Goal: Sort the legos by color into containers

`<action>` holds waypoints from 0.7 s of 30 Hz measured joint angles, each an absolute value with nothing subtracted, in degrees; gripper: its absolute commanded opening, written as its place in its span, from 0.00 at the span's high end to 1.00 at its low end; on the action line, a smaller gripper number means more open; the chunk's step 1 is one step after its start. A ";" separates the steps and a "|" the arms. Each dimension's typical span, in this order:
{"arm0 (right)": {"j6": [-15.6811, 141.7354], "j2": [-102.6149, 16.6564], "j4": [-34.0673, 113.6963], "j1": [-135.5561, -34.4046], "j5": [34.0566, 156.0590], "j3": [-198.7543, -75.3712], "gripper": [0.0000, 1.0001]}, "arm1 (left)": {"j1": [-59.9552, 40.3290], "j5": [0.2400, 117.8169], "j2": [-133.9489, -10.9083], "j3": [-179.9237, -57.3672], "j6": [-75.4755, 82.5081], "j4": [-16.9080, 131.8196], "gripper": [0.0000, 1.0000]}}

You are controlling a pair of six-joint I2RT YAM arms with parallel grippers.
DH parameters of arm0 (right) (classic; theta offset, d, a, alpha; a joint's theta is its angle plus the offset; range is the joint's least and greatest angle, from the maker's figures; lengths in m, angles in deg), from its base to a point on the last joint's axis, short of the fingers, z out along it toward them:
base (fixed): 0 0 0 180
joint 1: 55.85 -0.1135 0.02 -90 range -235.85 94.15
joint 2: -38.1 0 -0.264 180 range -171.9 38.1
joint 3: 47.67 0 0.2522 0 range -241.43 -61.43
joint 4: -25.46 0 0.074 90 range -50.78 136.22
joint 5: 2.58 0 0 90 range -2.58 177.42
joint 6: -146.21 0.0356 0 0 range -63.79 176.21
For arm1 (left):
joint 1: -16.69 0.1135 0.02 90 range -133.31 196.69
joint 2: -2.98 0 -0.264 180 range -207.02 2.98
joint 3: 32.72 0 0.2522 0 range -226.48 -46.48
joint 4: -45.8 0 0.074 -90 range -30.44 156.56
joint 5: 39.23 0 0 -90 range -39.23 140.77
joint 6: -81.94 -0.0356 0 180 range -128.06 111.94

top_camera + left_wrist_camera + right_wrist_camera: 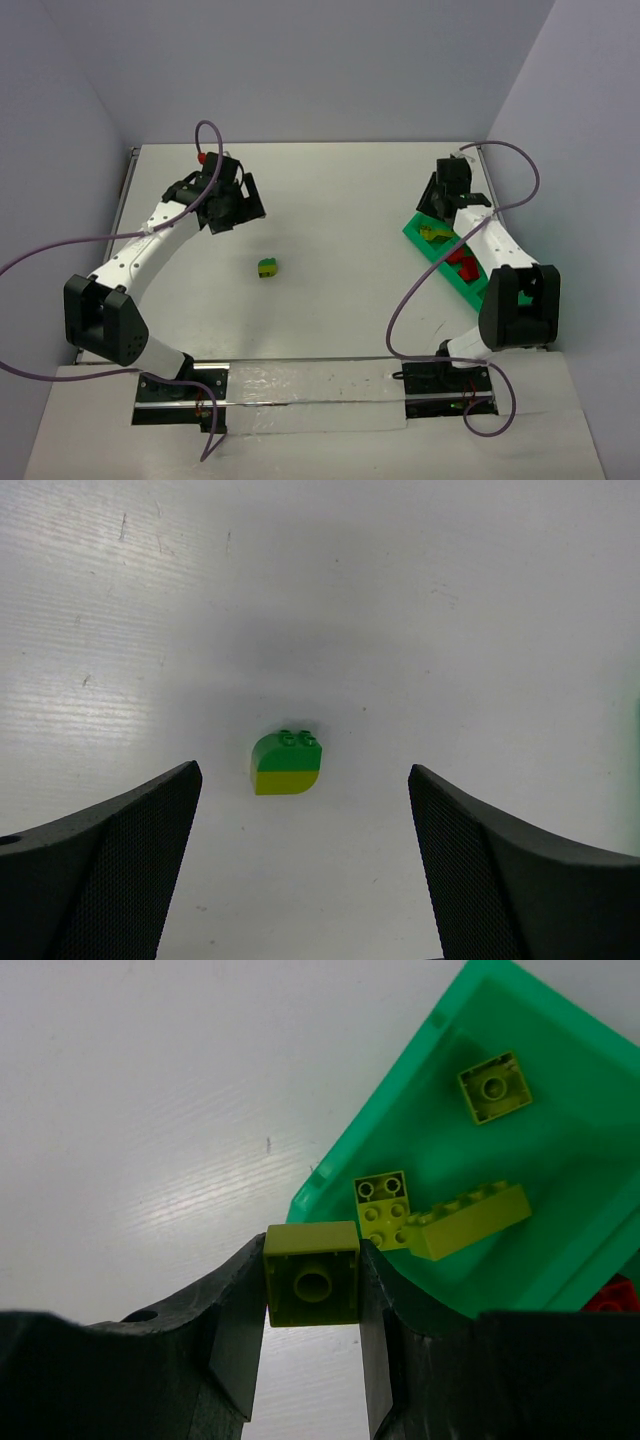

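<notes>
On the table [340, 200], the green tray [400, 1110] sat at the right side, with yellow-green bricks [494, 1087] loose in one compartment. Our right gripper [312, 1300] was clamped on one more yellow-green brick [312, 1270], hanging just outside the tray's corner. Letting go there would, we judged, drop it on the table. Our left gripper [305, 820] gaped wide above a green-on-yellow stacked brick [287, 763] at mid-table. Dropped in whole, it would spoil either colour's compartment.

Table [400, 600] open round brick [287, 763] (all sides); tray wall [330, 1175] nr right claw [313, 1290].
</notes>
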State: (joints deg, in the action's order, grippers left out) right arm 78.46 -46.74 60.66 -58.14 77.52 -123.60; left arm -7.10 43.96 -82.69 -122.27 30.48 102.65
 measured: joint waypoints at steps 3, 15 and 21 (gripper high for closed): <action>78.47 -46.75 60.59 -55.00 76.73 -123.60 0.80 | -7.08 43.94 -82.69 -121.52 30.15 102.65 0.09; 78.06 -49.48 60.67 -51.43 70.65 -124.10 0.26 | -7.08 43.94 -82.69 -121.11 29.98 102.67 0.08; 77.82 -49.62 61.04 -51.43 70.86 -126.66 0.25 | -7.21 42.87 -82.60 -120.32 29.45 102.65 0.08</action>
State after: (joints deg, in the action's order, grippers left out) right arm 77.82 -49.62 61.04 -51.43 70.86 -126.66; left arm -7.21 42.87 -82.60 -120.32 29.45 102.65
